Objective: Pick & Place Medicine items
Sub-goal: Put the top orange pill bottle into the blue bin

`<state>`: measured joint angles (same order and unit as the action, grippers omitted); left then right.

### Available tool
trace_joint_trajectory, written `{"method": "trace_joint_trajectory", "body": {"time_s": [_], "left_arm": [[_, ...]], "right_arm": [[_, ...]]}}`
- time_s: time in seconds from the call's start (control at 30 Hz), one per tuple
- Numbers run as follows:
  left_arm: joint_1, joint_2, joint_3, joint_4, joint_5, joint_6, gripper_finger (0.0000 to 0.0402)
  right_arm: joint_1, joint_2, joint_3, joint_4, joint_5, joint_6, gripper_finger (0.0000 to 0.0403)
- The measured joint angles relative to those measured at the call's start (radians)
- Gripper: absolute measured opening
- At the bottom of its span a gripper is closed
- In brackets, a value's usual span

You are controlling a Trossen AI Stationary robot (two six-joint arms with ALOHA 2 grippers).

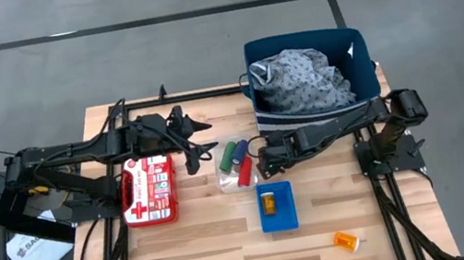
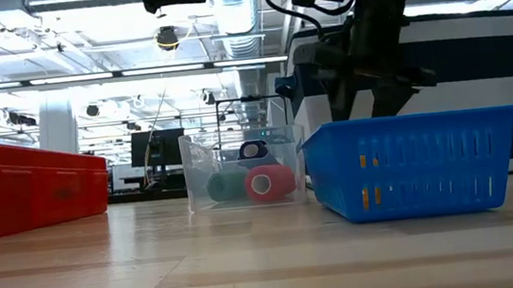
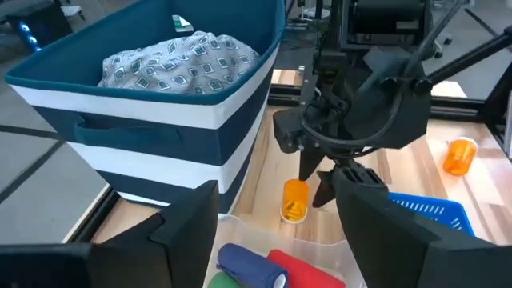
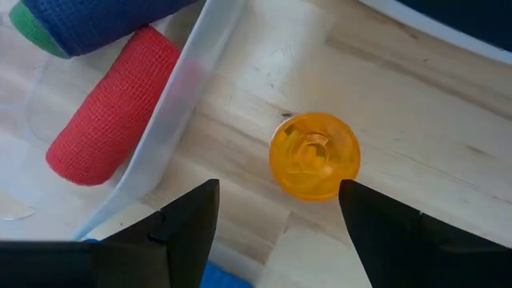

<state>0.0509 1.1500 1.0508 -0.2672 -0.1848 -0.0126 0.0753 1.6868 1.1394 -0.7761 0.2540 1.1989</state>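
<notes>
An orange pill bottle point(image 4: 314, 156) stands upright on the wood beside the clear tray point(image 4: 172, 120). My right gripper point(image 4: 280, 186) hangs open just above it, pointing down, a finger on either side and touching nothing; the left wrist view shows the same gripper point(image 3: 320, 172) over the bottle point(image 3: 294, 200). The tray point(image 1: 235, 162) holds red point(image 4: 112, 108), green and dark-blue tubes lying on their sides. A second orange bottle point(image 1: 268, 204) lies in the blue basket point(image 1: 280, 223). A third point(image 1: 347, 241) lies on the table near the front. My left gripper point(image 1: 191, 157) waits open, left of the tray.
The red-and-white first-aid case point(image 1: 148, 190) lies below the left arm. The blue-and-white bin point(image 1: 317, 107) with the patterned cloth point(image 1: 298, 77) stands at the far edge, just behind my right gripper. Bare wood shows at the near left of the table.
</notes>
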Motion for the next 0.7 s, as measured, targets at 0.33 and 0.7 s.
{"method": "trace_joint_trajectory", "body": {"time_s": [0.33, 0.7], "left_arm": [[0.000, 0.000, 0.000, 0.001, 0.045, -0.038, 0.0233], [-0.007, 0.000, 0.000, 0.007, 0.066, -0.052, 0.0230]], "right_arm": [[0.001, -0.011, -0.002, -0.048, 0.023, 0.001, 0.0257], [-0.017, -0.011, -0.003, -0.069, 0.066, -0.022, 0.0257]]}}
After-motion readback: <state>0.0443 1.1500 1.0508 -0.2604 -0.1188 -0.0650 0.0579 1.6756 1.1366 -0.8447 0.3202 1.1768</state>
